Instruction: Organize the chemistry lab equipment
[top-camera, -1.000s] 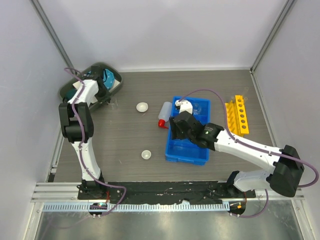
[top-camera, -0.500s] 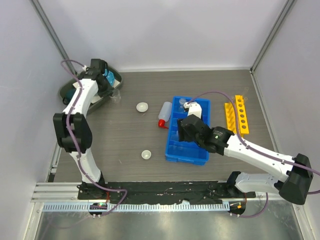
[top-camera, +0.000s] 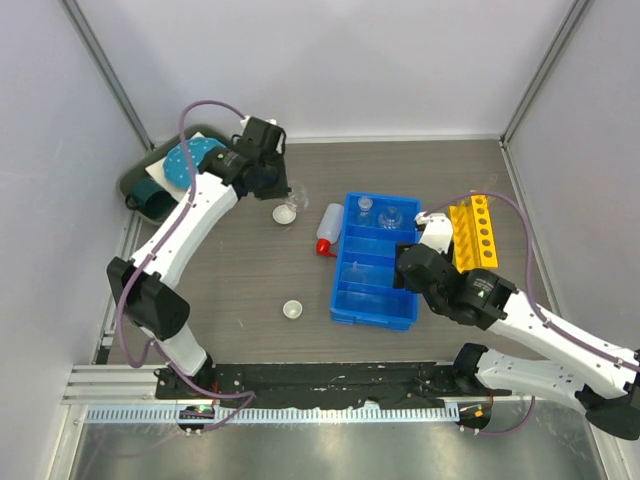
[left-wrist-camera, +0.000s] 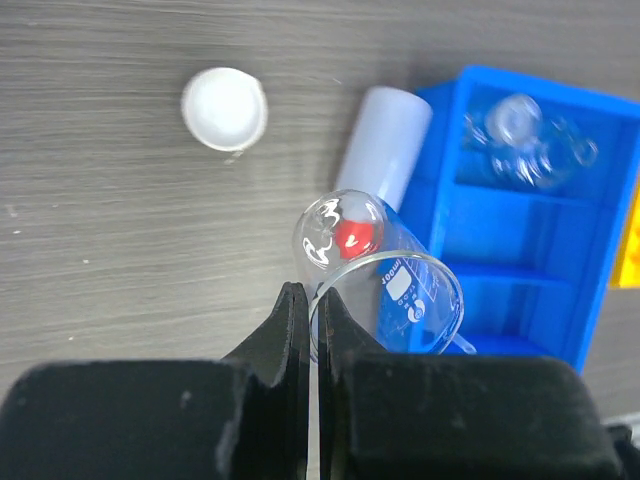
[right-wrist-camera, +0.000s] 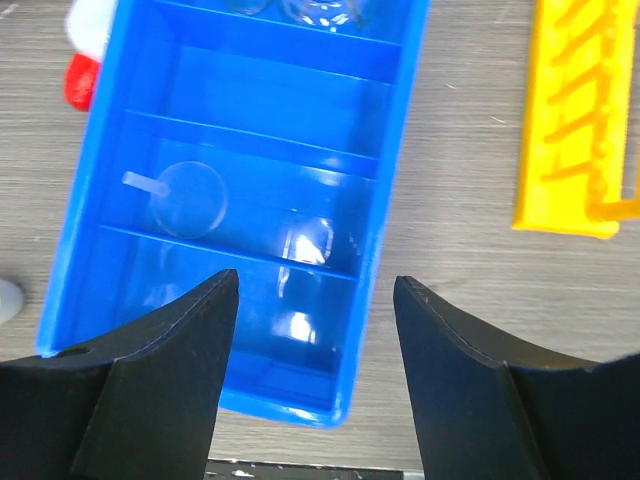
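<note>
Beaker (left-wrist-camera: 385, 275) hangs above the desk's far middle, its glass wall pinched thinly by our left gripper (left-wrist-camera: 312, 295); we fear it may swivel or slip onto the red-capped bottle (left-wrist-camera: 385, 150). Our right gripper (right-wrist-camera: 312, 290) gapes empty over the blue bin (top-camera: 372, 318).

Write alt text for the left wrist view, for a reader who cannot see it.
The left gripper pinches the rim of a clear glass beaker, holding it above a grey table. Below it a red-capped bottle lies beside a blue divided bin with a glass flask in one compartment, and a small white dish sits apart.
</note>
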